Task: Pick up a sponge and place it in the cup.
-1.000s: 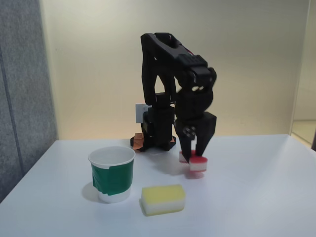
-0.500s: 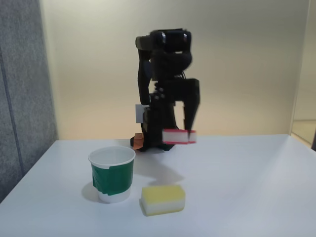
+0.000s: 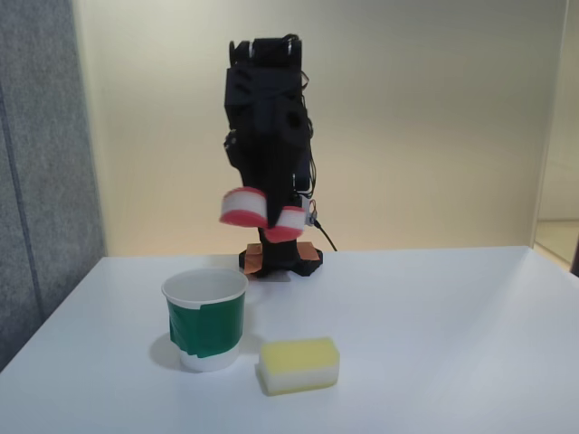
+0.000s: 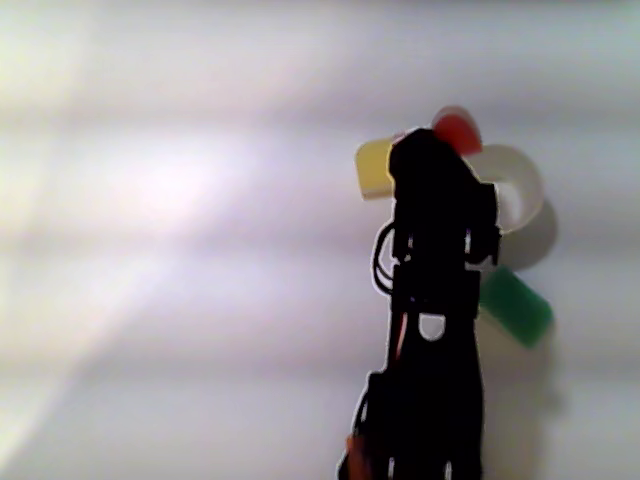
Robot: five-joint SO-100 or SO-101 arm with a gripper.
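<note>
In the fixed view my gripper [image 3: 264,217] is shut on the sponge [image 3: 241,206], a small red-and-white block, held high in the air. It hangs above and slightly right of the cup [image 3: 205,318], a white paper cup with a green band that stands on the table's front left. From the blurred other view, the sponge's red face [image 4: 457,130] shows past the tip of the black arm [image 4: 432,300], beside the cup's white rim [image 4: 530,185].
A larger yellow-topped sponge [image 3: 298,364] lies just right of the cup, near the front edge; it also shows as a yellow sponge [image 4: 374,167] in the other view. The arm's base [image 3: 280,257] stands at the back of the white table [image 3: 434,325]. A grey panel [image 3: 41,163] borders the left.
The gripper has lifted the sponge off the table and swung it up and to the left, from right of the base to above the cup's side. The cup and yellow sponge stayed put.
</note>
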